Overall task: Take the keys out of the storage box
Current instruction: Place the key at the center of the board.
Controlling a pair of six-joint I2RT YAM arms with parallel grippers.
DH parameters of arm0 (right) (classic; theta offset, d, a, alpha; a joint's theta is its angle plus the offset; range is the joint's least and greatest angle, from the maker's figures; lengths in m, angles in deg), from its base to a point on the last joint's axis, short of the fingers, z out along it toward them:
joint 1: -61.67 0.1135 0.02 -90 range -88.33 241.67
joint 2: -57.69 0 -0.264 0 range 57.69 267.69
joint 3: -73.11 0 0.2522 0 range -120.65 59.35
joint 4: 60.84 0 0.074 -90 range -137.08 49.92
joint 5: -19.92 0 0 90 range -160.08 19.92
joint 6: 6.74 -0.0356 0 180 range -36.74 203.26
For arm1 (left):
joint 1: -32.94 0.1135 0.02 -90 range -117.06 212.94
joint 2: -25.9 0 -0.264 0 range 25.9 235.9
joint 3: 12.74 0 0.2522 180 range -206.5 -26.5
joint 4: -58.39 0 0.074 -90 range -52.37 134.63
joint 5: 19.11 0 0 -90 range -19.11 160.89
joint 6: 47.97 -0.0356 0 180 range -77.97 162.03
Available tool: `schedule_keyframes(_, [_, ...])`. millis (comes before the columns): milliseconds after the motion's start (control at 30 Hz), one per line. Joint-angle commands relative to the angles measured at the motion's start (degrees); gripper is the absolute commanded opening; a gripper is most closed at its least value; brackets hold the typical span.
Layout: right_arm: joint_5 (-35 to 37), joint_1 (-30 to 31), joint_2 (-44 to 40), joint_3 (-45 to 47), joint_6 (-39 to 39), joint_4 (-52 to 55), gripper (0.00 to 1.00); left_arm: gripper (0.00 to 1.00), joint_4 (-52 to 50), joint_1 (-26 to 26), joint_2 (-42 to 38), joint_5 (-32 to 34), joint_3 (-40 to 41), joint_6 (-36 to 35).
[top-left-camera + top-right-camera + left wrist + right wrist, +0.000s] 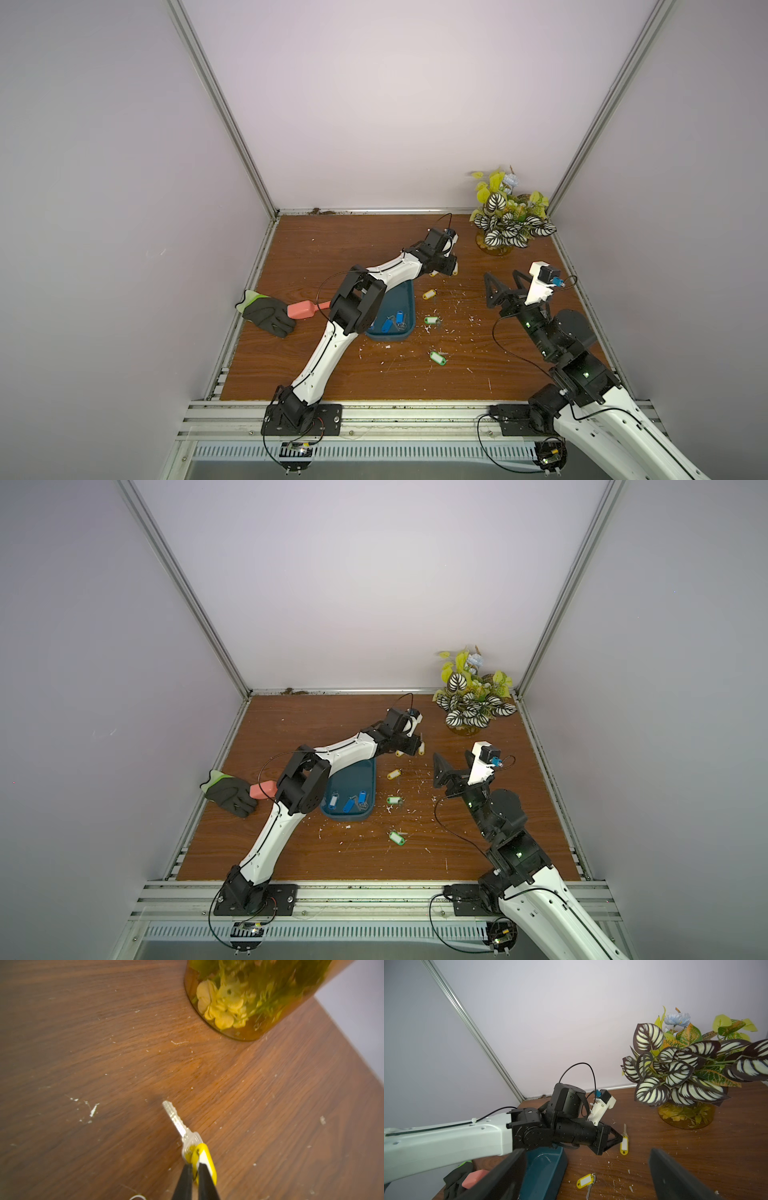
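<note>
The left claw pinches a yellow-tagged key just over the table, near the vase — dropped from here it could bounce or skid against it. Blue-tagged keys lie in the storage box; the right claw gapes empty.

Robot laboratory test cell, tabletop type: plain pale lilac-grey wall panels on three sides, joined by silver aluminium extrusion posts, enclosing a brown wood-grain laminate tabletop speckled with white debris. Fitted with two white-and-black jointed robot arms, left and right, each bolted by a black base plate to a silver aluminium front rail above a slotted grey cable duct. Dressing: one artificial plant of striped dark and yellow-green leaves in an amber glass pot, far corner.
</note>
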Motion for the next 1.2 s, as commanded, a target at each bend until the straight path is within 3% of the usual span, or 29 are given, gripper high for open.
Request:
schedule_keyframes(0, [1.5, -0.3, -0.8, -0.3, 0.1, -1.1, 0.99, 0.24, -2.8, -0.3, -1.0, 2.3, -1.7, -1.8])
schedule_keyframes(200, [2.1, -0.4, -0.2, -0.2, 0.7, -1.3, 0.99, 0.47, -4.3, -0.3, -9.2, 9.3, 2.5, -6.2])
schedule_keyframes(300, [2.3, -0.3, 0.6, -0.1, 0.9, -1.8, 0.99, 0.53, -5.9, -0.3, -14.1, 11.7, 4.8, -7.8])
schedule_keyframes(467, [2.4, -0.3, 2.4, 0.0, 1.1, -2.9, 0.99, 0.67, -4.0, -0.3, -25.5, 17.4, 16.0, -8.1])
schedule_keyframes(600, [2.5, -0.4, 3.6, 0.0, 1.9, -2.8, 0.99, 0.75, -8.9, -0.3, -33.9, 25.3, 23.1, -6.6])
schedule_keyframes(800, [5.1, -0.3, 4.5, 0.6, 2.6, -2.9, 0.99, 0.81, -19.4, -0.4, -46.2, 34.5, 34.1, -0.7])
schedule_keyframes(967, [6.9, -0.3, 5.8, 1.2, 2.8, -4.1, 0.99, 0.83, -24.1, -0.4, -53.8, 37.3, 42.8, 10.4])
schedule_keyframes(1100, [7.0, -0.4, 7.1, 1.3, 2.4, -4.3, 0.99, 0.90, -29.7, -0.4, -53.9, 38.3, 43.7, 18.7])
schedule_keyframes(1167, [6.8, -0.4, 7.8, 1.1, 2.3, -4.4, 0.99, 0.93, -31.7, -0.4, -52.4, 35.5, 42.9, 20.2])
